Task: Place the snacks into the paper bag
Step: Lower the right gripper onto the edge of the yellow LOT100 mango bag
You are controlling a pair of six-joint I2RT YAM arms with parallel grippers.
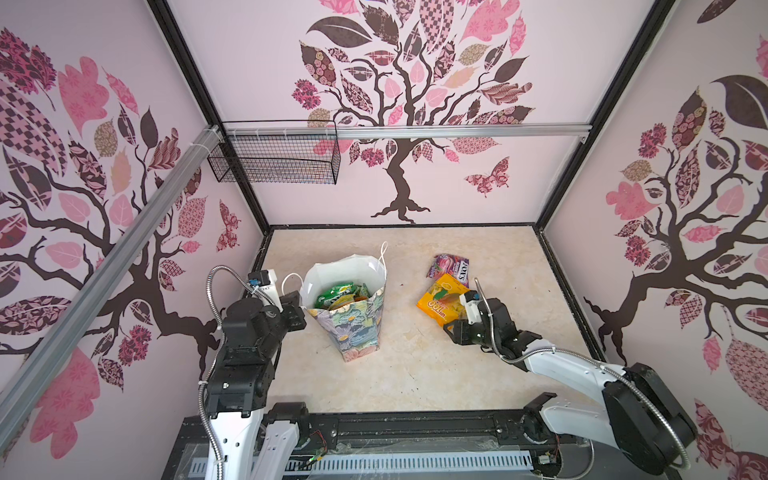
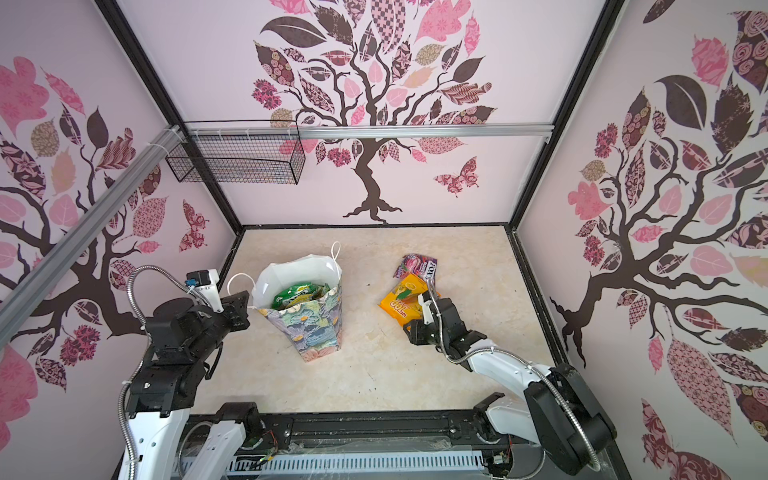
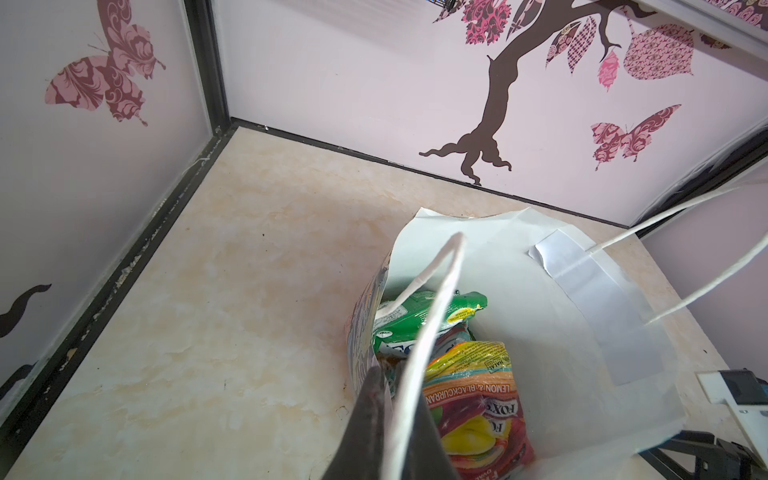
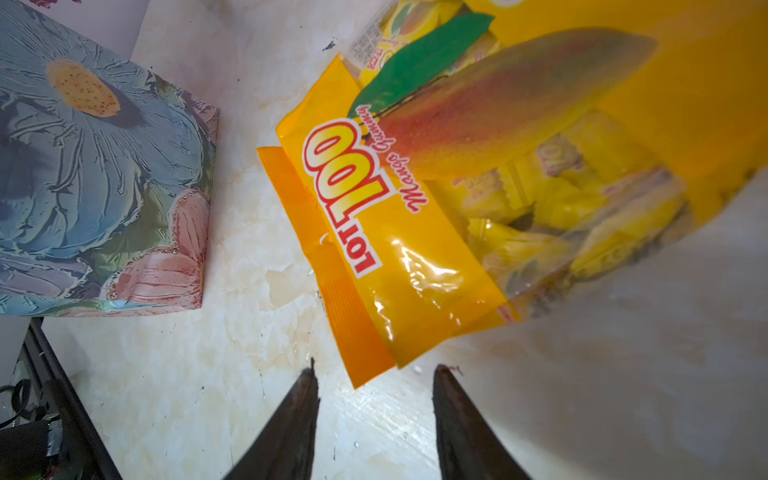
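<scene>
The floral paper bag (image 1: 353,328) (image 2: 311,328) stands open left of centre. Inside it lie several snacks, among them a green pouch (image 3: 415,320) and a red-yellow FOX'S pouch (image 3: 478,407). My left gripper (image 1: 297,305) (image 3: 395,374) is at the bag's left rim, shut on its white cord handle (image 3: 436,299). An orange mango pouch (image 1: 440,299) (image 4: 395,249) lies on the floor to the right, with a purple pouch (image 1: 451,266) (image 2: 419,266) behind it. My right gripper (image 1: 453,324) (image 4: 374,370) is open, and the orange pouch's corner lies just ahead of its fingertips.
A black wire basket (image 1: 276,160) hangs on the aluminium rail (image 1: 457,131) at the back left. Patterned walls close in the beige floor (image 1: 415,374) on three sides. The bag's side (image 4: 104,187) stands a short way from the orange pouch.
</scene>
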